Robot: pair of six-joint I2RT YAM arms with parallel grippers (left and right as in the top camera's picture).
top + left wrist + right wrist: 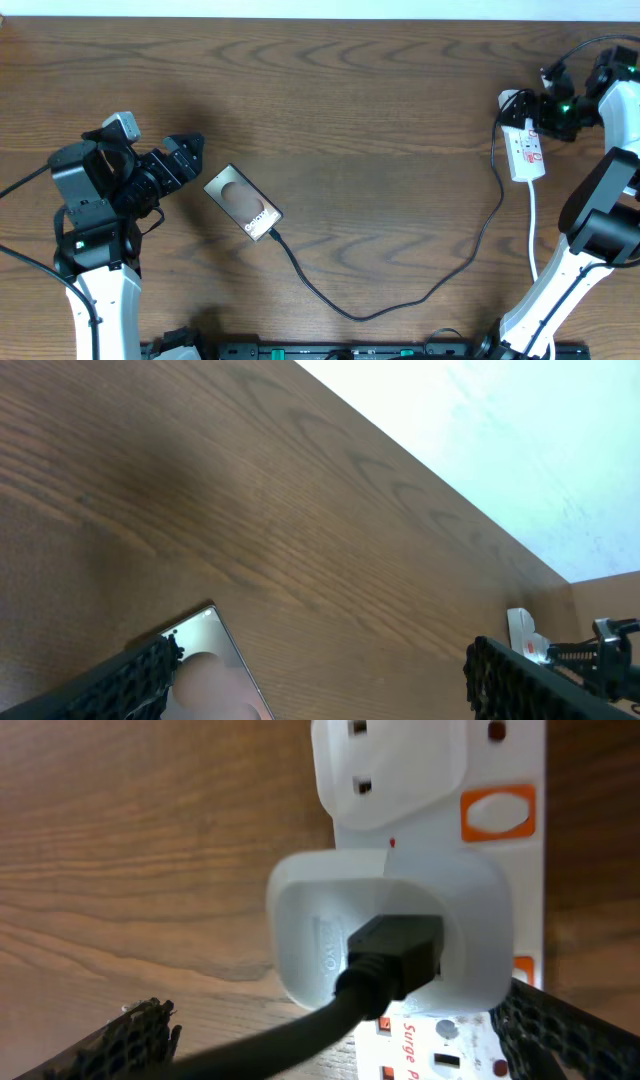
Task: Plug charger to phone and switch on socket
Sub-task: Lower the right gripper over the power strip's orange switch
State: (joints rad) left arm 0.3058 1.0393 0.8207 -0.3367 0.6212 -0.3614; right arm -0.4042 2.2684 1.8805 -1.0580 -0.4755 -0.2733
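Phone (243, 203) is found left of centre on the table (350, 100), the charger (390, 955) cable meeting its lower-right end. The left gripper (193, 158) is held just beside its upper-left corner, fingers (140, 680) spread. At upper right, the right gripper (545, 112) is positioned over the socket (525, 150), fingers (130, 1040) spread, the charger seated in a white adapter (330, 910).

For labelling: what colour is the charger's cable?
Black charger cable; clearest in the right wrist view.

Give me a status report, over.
Left gripper open beside phone; right gripper open over socket. Charger meets phone, adapter seated in socket. Nothing blocking.
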